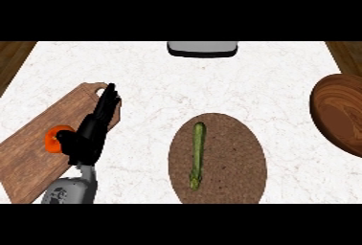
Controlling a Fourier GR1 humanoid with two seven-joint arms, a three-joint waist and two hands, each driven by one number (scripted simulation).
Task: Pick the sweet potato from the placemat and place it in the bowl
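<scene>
- The mat (pixel 240 162), a brown oval, lies on the white counter (pixel 212 86) at lower centre.
- A long green vegetable (pixel 198 154) lies lengthwise on the mat's left half; it looks like an asparagus spear, not a sweet potato. Nothing touches it.
- The bowl (pixel 341 115), dark wood, sits at the right edge, partly cut off by the frame, well apart from the mat. Its visible part holds nothing.
- The left hand (pixel 96 127) comes in from the lower left on a grey forearm (pixel 71 189). Its fingers (pixel 107 101) stretch straight out toward the far side of the counter, not curled round anything.
- That hand is above a wooden cutting board (pixel 39 143) that lies aslant at the left.
- An orange round object (pixel 53 139) sits on the board just beside the hand's thumb side; the hand hides part of it, and I cannot tell if they touch.
- A grey and black appliance (pixel 202 48) stands at the far edge, top centre, cut off by the frame.
- The right hand shows nowhere.
</scene>
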